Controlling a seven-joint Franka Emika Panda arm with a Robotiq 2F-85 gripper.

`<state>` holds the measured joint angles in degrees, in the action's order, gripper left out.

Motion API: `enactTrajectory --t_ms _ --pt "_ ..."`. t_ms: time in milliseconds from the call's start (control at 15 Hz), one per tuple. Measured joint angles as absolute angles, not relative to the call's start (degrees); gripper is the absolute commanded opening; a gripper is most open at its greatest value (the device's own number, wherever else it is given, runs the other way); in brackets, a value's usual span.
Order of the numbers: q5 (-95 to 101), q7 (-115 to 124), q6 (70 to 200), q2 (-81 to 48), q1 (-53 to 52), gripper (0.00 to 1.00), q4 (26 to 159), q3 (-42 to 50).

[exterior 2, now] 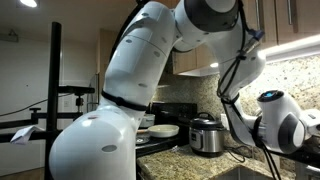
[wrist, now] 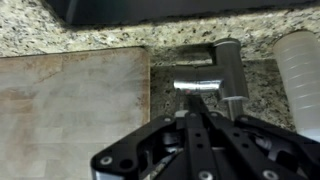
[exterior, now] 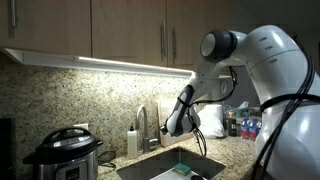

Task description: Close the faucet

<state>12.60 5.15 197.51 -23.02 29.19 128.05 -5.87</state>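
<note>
Hovering just beside the slim silvery-grey metal gooseneck faucet (wrist: 226, 62), the black gripper (wrist: 196, 114) is held clenched, empty. Likely the shiny handle (wrist: 198, 86) is meant to be pushed, not grasped.

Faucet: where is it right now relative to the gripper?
In an exterior view the faucet stands behind the sink, between the white soap bottle and the gripper; in the wrist view it sits just ahead of the fingers.

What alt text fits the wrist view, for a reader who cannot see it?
The black gripper points from the bottom edge toward the silvery faucet on a speckled granite countertop. A pale beige slab lies to the left, and a white bottle stands at the right edge.
</note>
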Motion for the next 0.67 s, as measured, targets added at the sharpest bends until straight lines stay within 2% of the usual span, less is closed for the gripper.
enactTrajectory --t_ms 400,667 --pt "16.07 5.15 197.23 -29.72 37.8 0.0 120.55 -11.23" --pt "23.51 5.15 194.07 -32.24 47.26 0.0 118.85 -21.99"
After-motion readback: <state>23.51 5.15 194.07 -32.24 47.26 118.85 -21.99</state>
